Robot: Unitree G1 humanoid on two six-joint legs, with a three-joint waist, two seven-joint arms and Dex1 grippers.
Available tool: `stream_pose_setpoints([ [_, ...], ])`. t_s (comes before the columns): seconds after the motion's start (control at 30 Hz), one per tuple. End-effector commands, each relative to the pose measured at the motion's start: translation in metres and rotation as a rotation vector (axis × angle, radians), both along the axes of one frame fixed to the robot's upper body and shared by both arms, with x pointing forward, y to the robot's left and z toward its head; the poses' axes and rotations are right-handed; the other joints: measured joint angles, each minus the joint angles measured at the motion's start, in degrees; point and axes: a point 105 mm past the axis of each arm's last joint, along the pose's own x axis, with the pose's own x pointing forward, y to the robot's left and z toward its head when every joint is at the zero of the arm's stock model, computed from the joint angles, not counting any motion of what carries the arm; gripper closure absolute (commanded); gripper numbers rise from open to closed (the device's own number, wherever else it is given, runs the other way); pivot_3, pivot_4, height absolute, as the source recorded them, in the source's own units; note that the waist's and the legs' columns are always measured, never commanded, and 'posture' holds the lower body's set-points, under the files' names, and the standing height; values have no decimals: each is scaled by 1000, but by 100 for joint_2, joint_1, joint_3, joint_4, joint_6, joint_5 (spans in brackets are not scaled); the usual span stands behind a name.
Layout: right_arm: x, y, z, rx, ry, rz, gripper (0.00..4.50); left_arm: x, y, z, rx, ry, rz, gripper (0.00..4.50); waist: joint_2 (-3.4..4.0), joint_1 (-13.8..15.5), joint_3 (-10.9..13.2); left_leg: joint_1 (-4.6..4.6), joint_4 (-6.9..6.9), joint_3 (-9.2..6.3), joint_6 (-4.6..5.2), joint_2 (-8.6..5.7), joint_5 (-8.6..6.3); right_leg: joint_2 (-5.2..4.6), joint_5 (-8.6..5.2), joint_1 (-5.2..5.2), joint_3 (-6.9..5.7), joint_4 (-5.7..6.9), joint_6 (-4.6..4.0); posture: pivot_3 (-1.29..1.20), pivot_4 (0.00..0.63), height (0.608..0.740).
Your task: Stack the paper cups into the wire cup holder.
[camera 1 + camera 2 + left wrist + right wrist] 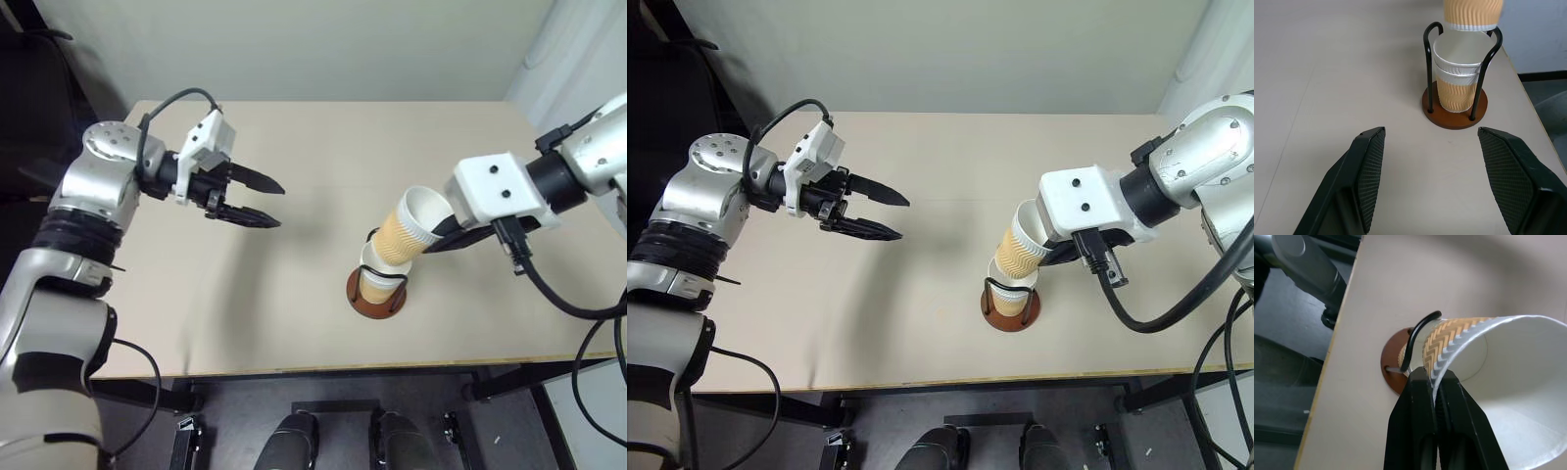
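Worktop [294, 294]: beige, with the wire cup holder [376, 294] standing near its front edge, right of centre.
Holder contents: two paper cups [1457, 83] nested upright between the black wire loops on the reddish-brown disc base.
Third cup [409, 230]: tilted, mouth facing up and to the right, its bottom just over the rim of the nested pair, at the top of the loops.
Right pincer [1434, 396]: clenched on the third cup's rim wall, one finger inside and one outside; the arm reaches in from the right with the wrist angled down and left.
Left pincer [257, 201]: released, fingers spread wide, holding nothing; it hovers above the worktop well left of the holder, pointing right toward it.
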Motion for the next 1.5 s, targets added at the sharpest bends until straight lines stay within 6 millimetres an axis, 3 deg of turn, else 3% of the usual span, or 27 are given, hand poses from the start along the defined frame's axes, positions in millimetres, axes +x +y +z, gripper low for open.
stream_pose_setpoints([
  [0.03,2,-1,0,-15,-27,13,4458,-7,-1,12,5,-28,-42,1263,0,1,0,0,0,0,0,0,0,-1,0,0,0,0,0,0,150,740],
  [1.0,9,4,-28,-69,-31,68,4458,-10,-1,12,18,-15,-46,1263,0,-5,0,2,2,1,3,0,4,-1,1,0,-1,11,-1,0,150,740],
  [1.1,12,6,-28,-64,-37,67,3874,-11,-1,11,20,-12,-47,1263,0,-6,0,3,2,0,3,0,4,-1,2,0,-1,13,-1,0,150,740],
  [1.37,13,15,-22,4,-28,56,1170,-12,0,10,21,-9,-47,1263,0,-11,0,4,2,0,6,1,6,-1,2,0,-2,18,-2,0,150,740],
  [1.43,15,25,-4,135,6,3,450,-12,1,10,20,-6,-44,1263,0,-18,0,5,2,1,6,0,6,-1,3,-1,-2,21,-3,0,150,740],
  [1.5,18,23,18,283,37,-95,450,-10,5,10,14,13,-16,1263,0,-27,0,4,2,2,1,0,11,-1,3,-7,0,28,-3,0,150,740],
])
